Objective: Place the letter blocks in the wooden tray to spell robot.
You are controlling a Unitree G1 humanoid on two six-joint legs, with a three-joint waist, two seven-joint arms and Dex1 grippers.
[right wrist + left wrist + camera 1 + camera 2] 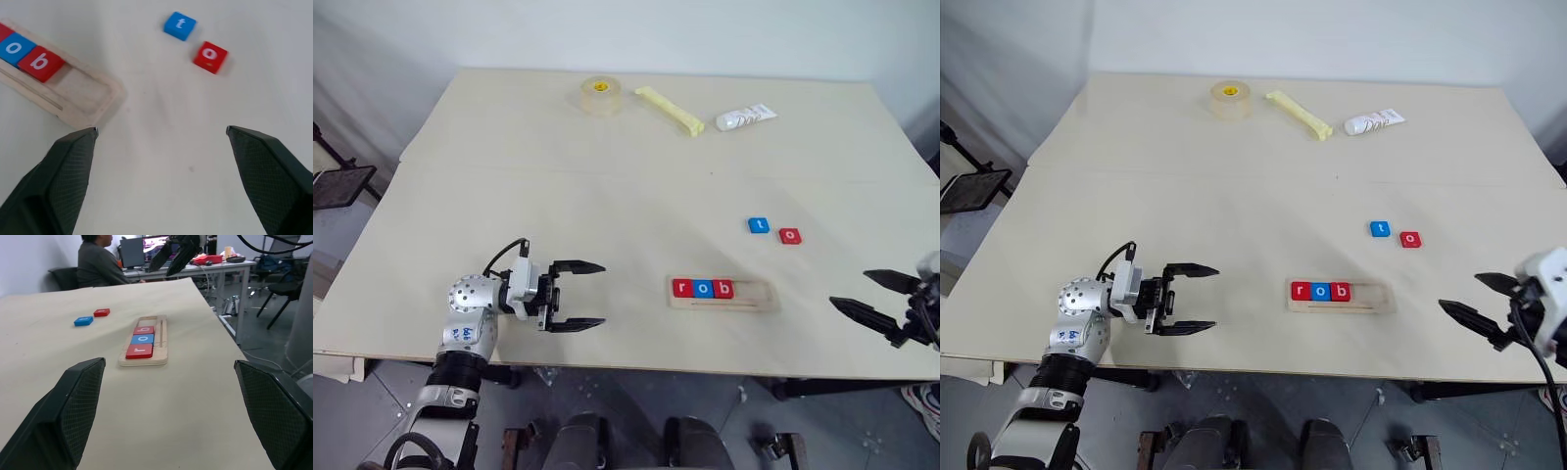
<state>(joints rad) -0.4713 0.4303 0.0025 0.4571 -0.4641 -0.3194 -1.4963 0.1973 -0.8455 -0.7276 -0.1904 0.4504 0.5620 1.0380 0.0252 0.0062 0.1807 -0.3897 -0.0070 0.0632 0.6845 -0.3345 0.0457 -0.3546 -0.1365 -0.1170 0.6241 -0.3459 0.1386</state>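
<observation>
The wooden tray [752, 293] lies near the table's front edge, right of centre. Its left half holds three letter blocks in a row: red r [682, 288], blue o [703, 288], red b [724, 288]. Its right half is bare. Two more blocks lie loose on the table behind it, a blue t [759, 225] and a red o [790, 236]. My right gripper [850, 288] hangs open and holds nothing, to the right of the tray at the table's front right. My left gripper [601, 294] is open and holds nothing, left of the tray and pointing towards it.
At the far side of the table lie a roll of tape [599, 96], a pale yellow stick [671, 111] and a white tube [745, 118]. A person [100, 264] sits at a desk beyond the table's right side.
</observation>
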